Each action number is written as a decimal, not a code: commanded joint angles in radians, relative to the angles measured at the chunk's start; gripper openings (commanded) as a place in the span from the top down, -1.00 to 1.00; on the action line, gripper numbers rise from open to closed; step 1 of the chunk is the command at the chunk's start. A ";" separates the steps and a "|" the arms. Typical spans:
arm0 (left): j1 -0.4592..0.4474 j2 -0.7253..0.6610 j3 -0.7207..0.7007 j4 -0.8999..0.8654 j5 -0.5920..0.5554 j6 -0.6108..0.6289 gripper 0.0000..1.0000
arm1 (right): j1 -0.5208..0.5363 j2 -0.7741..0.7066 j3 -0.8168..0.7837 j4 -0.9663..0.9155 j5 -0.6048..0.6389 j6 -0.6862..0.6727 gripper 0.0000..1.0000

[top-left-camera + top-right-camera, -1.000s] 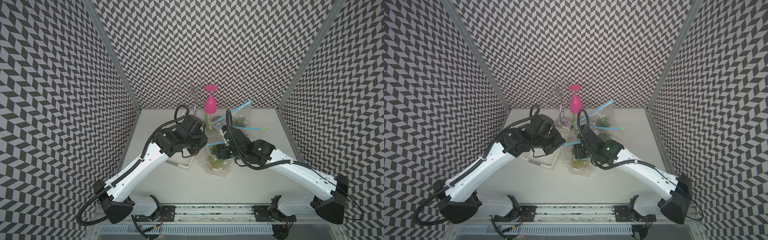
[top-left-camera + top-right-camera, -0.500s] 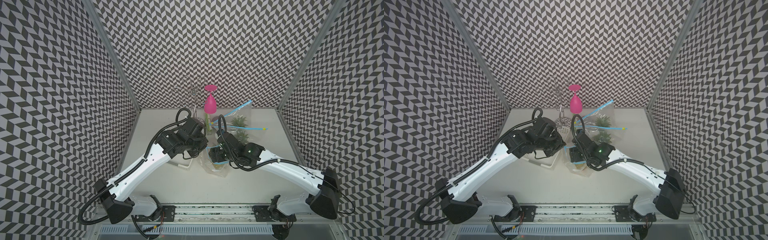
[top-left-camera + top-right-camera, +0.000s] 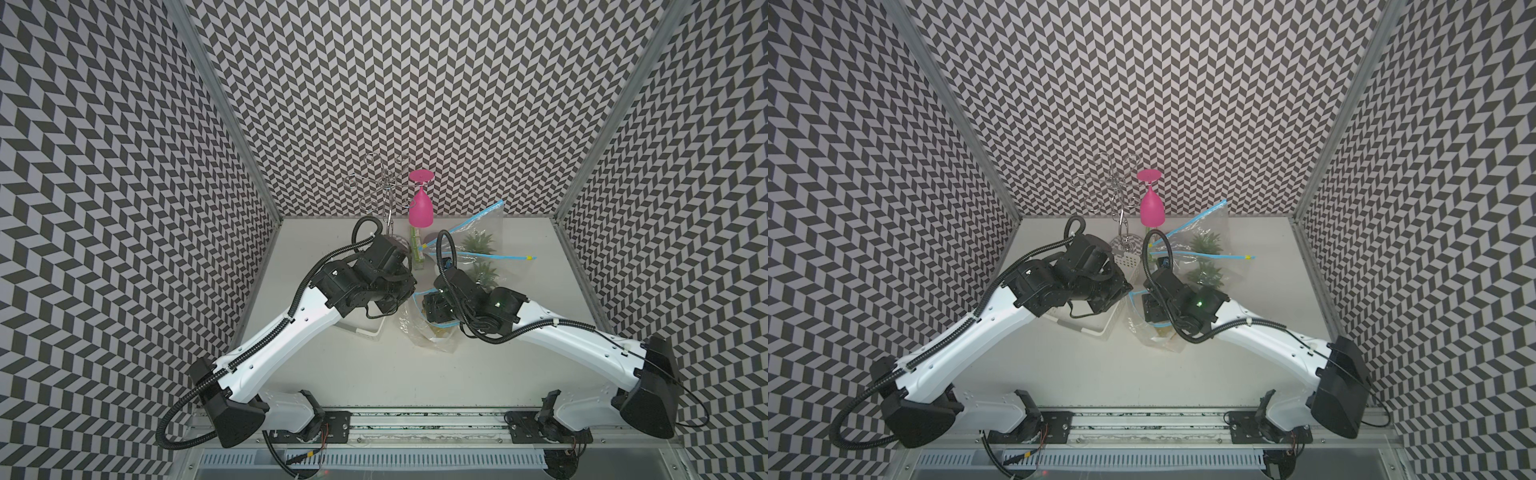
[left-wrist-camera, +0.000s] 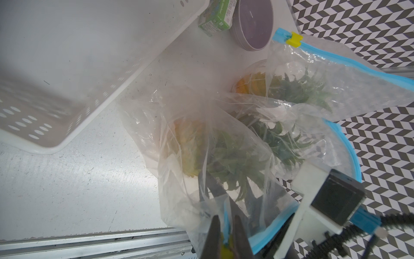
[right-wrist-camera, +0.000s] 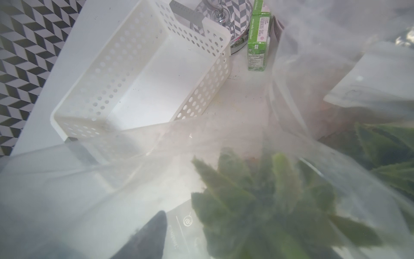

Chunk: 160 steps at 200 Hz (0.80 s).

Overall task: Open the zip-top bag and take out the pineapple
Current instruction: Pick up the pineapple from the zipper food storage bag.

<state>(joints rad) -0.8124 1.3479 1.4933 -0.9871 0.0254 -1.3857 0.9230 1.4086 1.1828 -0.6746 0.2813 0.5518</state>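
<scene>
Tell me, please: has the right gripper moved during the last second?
Yes. In both top views the right gripper has gone lower and slightly to the left.

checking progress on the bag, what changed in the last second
The right gripper moved left and down into the open mouth of the zip-top bag, jaws open by the leaves of the pineapple. The left gripper kept its pinch on the bag's zip rim. The basket and pink glass stayed put.
</scene>
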 commanded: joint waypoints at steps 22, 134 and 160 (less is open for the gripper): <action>-0.007 -0.011 0.000 0.014 0.007 -0.006 0.93 | 0.013 -0.018 0.011 -0.060 0.085 -0.023 -0.74; -0.007 -0.012 0.008 0.010 0.007 -0.010 0.94 | 0.016 0.051 -0.056 0.051 0.061 -0.039 -0.15; -0.006 -0.018 0.010 0.008 -0.003 -0.006 0.90 | 0.023 0.044 -0.038 0.063 0.039 -0.055 0.76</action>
<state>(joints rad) -0.8120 1.3479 1.4933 -0.9802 0.0395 -1.3861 0.9360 1.4326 1.1530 -0.6174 0.3546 0.5026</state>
